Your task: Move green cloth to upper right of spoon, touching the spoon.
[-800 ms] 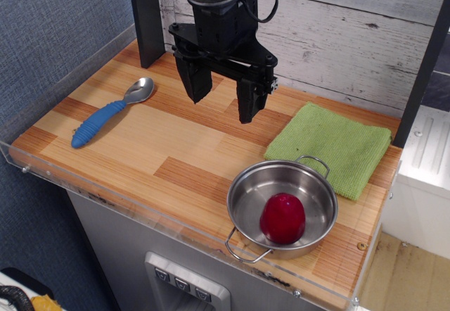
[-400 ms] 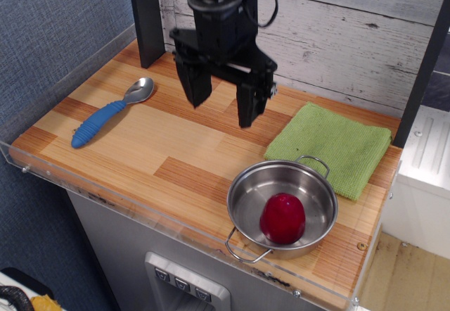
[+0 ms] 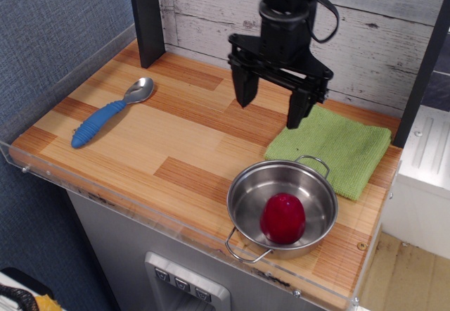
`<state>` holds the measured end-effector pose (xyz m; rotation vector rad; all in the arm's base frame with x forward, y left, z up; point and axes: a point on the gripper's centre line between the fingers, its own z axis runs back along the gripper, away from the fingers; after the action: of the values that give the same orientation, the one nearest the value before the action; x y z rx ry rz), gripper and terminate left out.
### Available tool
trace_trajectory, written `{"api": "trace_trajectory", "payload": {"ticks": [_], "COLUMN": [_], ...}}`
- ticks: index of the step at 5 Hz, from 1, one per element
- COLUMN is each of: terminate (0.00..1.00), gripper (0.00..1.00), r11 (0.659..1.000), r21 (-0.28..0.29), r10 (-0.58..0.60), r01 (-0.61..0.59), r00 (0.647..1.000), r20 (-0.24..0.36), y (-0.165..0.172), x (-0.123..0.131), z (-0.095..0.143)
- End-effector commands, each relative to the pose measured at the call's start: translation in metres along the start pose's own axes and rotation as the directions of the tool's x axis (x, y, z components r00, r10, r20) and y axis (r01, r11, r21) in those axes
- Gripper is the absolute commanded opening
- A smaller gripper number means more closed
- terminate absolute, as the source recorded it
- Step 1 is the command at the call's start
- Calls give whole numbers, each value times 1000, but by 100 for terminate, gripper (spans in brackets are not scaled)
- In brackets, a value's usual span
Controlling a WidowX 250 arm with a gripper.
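The green cloth (image 3: 334,148) lies flat at the right rear of the wooden table. The spoon (image 3: 111,112), with a shiny bowl and a ribbed blue handle, lies at the left, far from the cloth. My gripper (image 3: 270,114) hangs open and empty above the table, by the cloth's left edge. Its right finger (image 3: 298,108) is over the cloth's left corner, its left finger (image 3: 243,89) over bare wood. I cannot tell how high it is above the cloth.
A steel pan (image 3: 283,207) with a red fruit (image 3: 283,218) in it stands at the front right, touching the cloth's front edge. A black post (image 3: 146,17) stands at the back left. A clear plastic rim (image 3: 133,210) runs along the table's front.
My gripper has moved to the right, from the middle of the table to the cloth's left edge. It has stayed open. The cloth, spoon and pan have not moved.
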<state>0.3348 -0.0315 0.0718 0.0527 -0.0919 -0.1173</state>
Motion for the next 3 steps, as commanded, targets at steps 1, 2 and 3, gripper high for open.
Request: {"api": "trace_trajectory", "payload": {"ticks": [1,2,3], "terminate": [0,0,0], "gripper": [100,100,100], "r11": [1000,999,998], "r21": [-12,-38,-46], "r10": [-13,7,37], "r01": [14,-4,-33], "r00": [997,996,995], "r20": [76,85,89], "y": [-21,-29,-38], "x": [41,47,45], "z": [-1,-12,-17]}}
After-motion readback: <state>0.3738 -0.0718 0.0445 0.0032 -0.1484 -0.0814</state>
